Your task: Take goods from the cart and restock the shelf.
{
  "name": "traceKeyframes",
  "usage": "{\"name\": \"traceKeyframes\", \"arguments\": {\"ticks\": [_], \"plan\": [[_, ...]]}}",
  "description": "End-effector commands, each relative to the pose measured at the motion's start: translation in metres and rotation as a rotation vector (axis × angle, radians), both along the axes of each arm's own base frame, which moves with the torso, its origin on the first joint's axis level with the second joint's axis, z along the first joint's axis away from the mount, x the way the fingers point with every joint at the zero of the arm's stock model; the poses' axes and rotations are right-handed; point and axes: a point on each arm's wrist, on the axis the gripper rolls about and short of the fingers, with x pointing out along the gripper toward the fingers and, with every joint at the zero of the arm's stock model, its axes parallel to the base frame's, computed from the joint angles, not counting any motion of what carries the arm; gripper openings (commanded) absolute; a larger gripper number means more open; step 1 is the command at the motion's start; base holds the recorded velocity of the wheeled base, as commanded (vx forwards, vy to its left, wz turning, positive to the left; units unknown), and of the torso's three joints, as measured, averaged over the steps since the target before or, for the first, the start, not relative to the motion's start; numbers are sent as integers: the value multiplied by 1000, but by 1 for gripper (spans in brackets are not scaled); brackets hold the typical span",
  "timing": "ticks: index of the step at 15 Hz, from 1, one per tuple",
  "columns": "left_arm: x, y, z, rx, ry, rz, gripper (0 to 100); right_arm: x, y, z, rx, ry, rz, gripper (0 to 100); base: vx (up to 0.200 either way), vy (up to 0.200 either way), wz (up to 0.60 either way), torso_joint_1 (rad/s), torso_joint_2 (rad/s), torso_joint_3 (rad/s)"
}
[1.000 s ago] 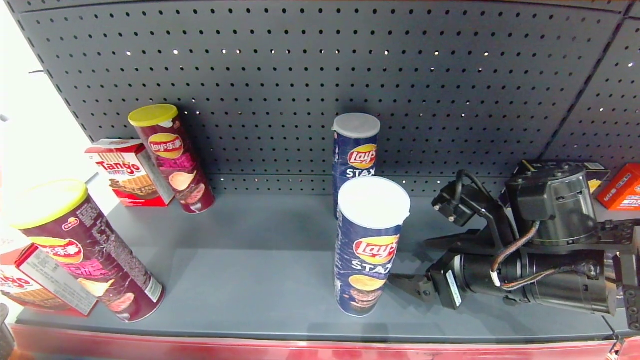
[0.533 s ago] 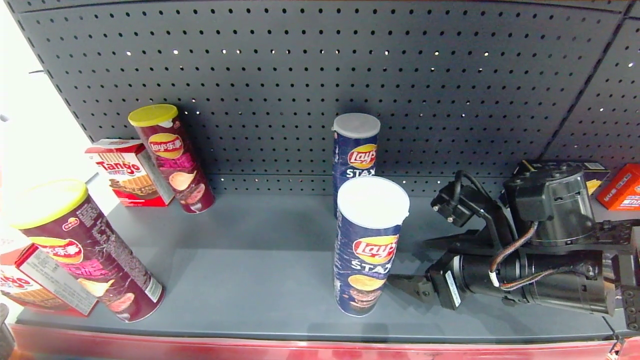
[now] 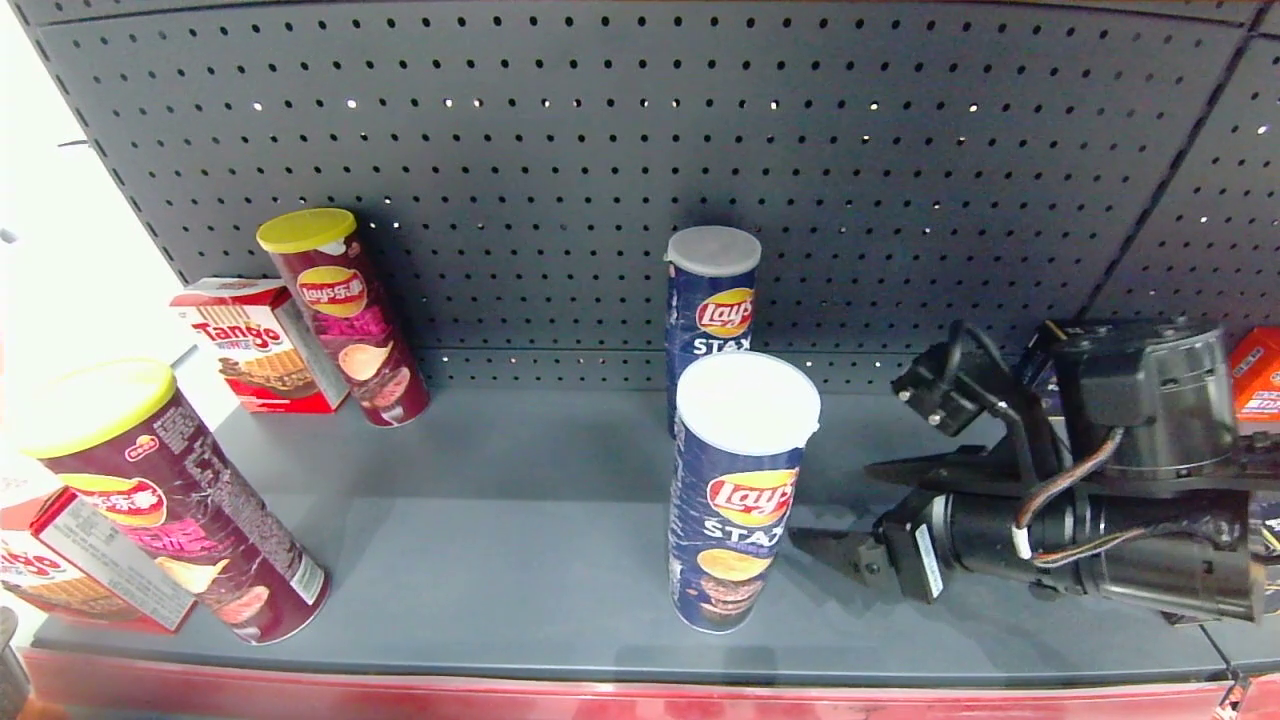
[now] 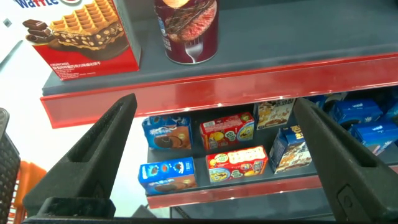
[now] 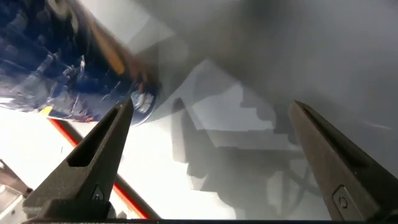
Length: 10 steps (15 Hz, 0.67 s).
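A blue chip can (image 3: 738, 490) with a white lid stands upright near the front of the grey shelf (image 3: 500, 540), and a second blue can (image 3: 711, 300) stands behind it. My right gripper (image 3: 832, 503) lies just right of the front can, open, with nothing between its fingers and a small gap to the can. The right wrist view has that can (image 5: 56, 68) off to one side of the open right gripper (image 5: 211, 106). My left gripper (image 4: 214, 102) is open and empty in front of the shelf's red front edge (image 4: 249, 78).
Two maroon cans (image 3: 170, 500) (image 3: 340, 315) and wafer boxes (image 3: 255, 345) (image 3: 60, 570) occupy the shelf's left side. An orange box (image 3: 1258, 372) sits at far right behind my right arm. The pegboard (image 3: 600, 150) closes the back. A lower shelf holds several small packs (image 4: 230, 146).
My right gripper, open, has moved only slightly to the right, still just beside the front blue can. The can stays upright where it stood.
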Motion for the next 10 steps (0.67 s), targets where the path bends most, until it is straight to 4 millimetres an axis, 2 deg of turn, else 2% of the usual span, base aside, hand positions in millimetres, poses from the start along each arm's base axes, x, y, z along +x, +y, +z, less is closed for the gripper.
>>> {"name": "traceKeyframes", "arguments": {"ticks": [1, 2, 3, 5, 6, 7, 8, 9, 10], "plan": [[0, 0, 0, 0, 2, 0, 100, -16, -39, 38, 94, -133, -100, 100, 0, 0, 0, 0, 0, 0], [0, 0, 0, -1, 0, 0, 100, -20, -47, 44, 109, -158, -123, 100, 0, 0, 0, 0, 0, 0], [0, 0, 0, 0, 3, -1, 100, -37, -71, 60, 150, -236, -189, 100, 0, 0, 0, 0, 0, 0], [0, 0, 0, 0, 2, -1, 100, -75, -109, 70, 189, -349, -313, 100, 0, 0, 0, 0, 0, 0], [0, 0, 0, 0, 3, -1, 100, -95, -126, 64, 192, -391, -391, 100, 0, 0, 0, 0, 0, 0], [0, 0, 0, 0, 5, -1, 100, -127, -141, 48, 188, -438, -484, 100, 0, 0, 0, 0, 0, 0], [0, 0, 0, 0, 6, -3, 100, -158, -149, 23, 186, -474, -549, 100, 0, 0, 0, 0, 0, 0], [0, 0, 0, 0, 8, -4, 100, -180, -151, -1, 184, -500, -578, 100, 0, 0, 0, 0, 0, 0], [0, 0, 0, 0, 8, -4, 100, -180, -151, -1, 184, -500, -578, 100, 0, 0, 0, 0, 0, 0]]}}
